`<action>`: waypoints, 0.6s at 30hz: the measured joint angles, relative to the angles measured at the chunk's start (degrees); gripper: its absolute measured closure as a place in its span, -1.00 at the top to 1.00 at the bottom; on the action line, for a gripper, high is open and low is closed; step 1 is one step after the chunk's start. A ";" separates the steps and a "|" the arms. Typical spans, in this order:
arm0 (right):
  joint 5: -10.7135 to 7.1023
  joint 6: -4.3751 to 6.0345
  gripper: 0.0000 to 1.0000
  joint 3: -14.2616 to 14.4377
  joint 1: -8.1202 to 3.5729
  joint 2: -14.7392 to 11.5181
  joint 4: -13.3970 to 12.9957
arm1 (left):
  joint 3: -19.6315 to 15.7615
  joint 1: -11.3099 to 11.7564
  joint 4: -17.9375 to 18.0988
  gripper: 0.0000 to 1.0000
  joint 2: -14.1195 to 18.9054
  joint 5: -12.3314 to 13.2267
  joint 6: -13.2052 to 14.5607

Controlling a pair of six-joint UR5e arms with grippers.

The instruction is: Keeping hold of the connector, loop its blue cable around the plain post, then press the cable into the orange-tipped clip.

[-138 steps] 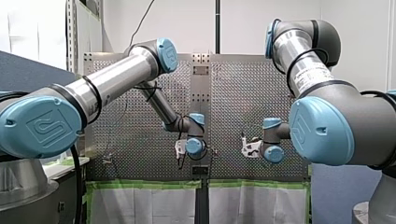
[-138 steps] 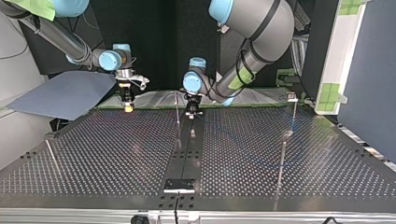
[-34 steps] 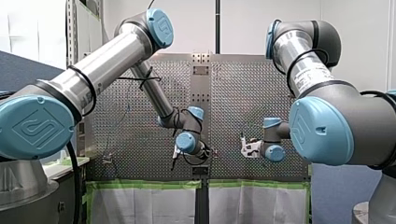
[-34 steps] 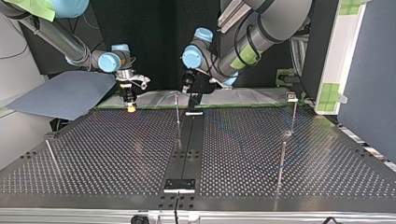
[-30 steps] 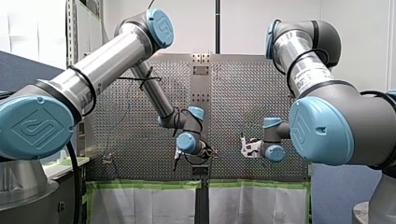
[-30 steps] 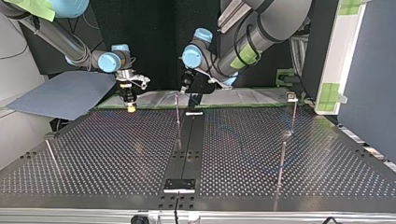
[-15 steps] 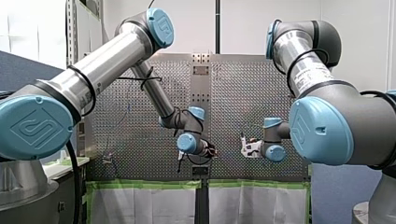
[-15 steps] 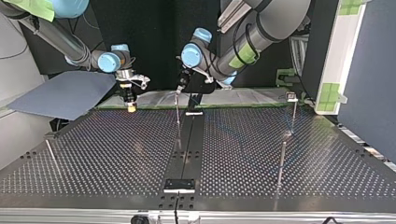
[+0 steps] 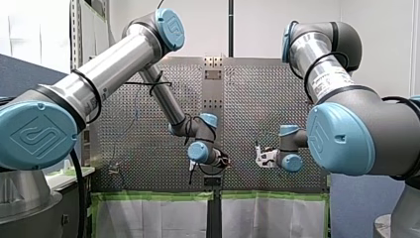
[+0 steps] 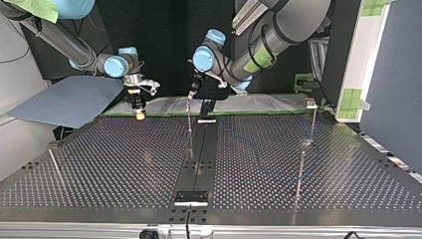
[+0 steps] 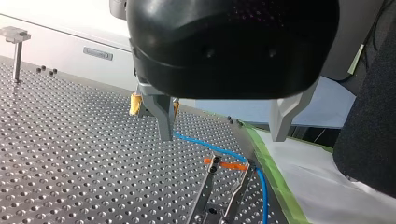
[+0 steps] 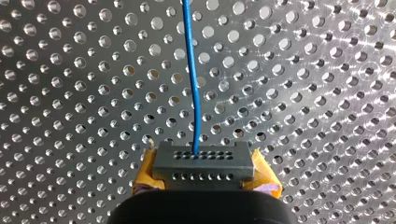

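In the right wrist view my right gripper [image 12: 204,181] has its yellow pads shut on a dark grey connector [image 12: 203,158]. The blue cable [image 12: 192,84] leaves the connector and runs ahead over the perforated table. In the left wrist view my left gripper [image 11: 222,138] hangs open, holding nothing, above the orange-tipped clip [image 11: 223,164]. The blue cable [image 11: 205,143] runs from behind one metal finger [image 11: 163,116] to the clip's orange tips, then past them along the table's edge. In the top view my left gripper [image 10: 191,93] is just over this thin clip [image 10: 189,119], and my right gripper [image 10: 140,114] is at its left.
Thin posts stand on the perforated table [image 10: 124,164]: a capped one [image 10: 313,117] at the top view's right, a plain one [image 10: 300,172] nearer the camera, another [image 10: 53,167] at the left. A black strip [image 10: 201,159] runs down the middle. Green tape [image 11: 275,186] lines the table's edge.
My left gripper has risen off the table since the earliest frames and, over the last second, stayed still over the clip. My right arm has stayed still.
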 joint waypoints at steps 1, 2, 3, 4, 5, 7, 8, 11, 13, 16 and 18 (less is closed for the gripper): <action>0.00 0.01 -1.00 -0.01 0.00 0.00 0.01 | 0.00 0.00 -0.01 1.00 0.00 -0.01 -0.02; 0.00 0.03 -1.00 0.00 0.01 0.00 0.02 | 0.00 0.00 -0.03 1.00 0.00 -0.01 -0.03; 0.00 0.04 -1.00 0.01 0.01 0.00 0.05 | 0.00 -0.01 -0.05 1.00 -0.01 -0.02 -0.03; 0.00 0.03 -1.00 0.02 0.02 0.00 0.10 | 0.00 -0.01 -0.07 1.00 -0.02 -0.02 -0.03; 0.00 0.01 -1.00 0.03 0.05 0.00 0.23 | 0.00 -0.01 -0.08 1.00 -0.02 -0.02 -0.02; 0.04 -0.11 -1.00 0.09 0.12 0.00 0.55 | 0.00 -0.01 -0.10 1.00 -0.01 -0.06 0.00; 0.11 -0.20 -1.00 0.20 0.18 0.00 0.75 | 0.00 -0.01 -0.10 1.00 -0.02 -0.11 0.01; 0.32 -0.63 -1.00 1.01 0.35 0.00 0.76 | 0.00 -0.01 -0.15 1.00 -0.01 -0.54 0.07; 0.58 -1.05 -1.00 1.80 0.41 0.00 0.49 | 0.00 -0.01 -0.39 1.00 0.00 -1.06 0.15; 1.43 -1.77 -1.00 3.22 0.69 -0.02 -0.15 | 0.00 -0.01 -1.00 1.00 -0.01 -1.96 0.35; 2.26 -2.11 -1.00 4.21 0.93 -0.03 -0.77 | 0.00 -0.02 -1.45 1.00 0.00 -2.39 0.51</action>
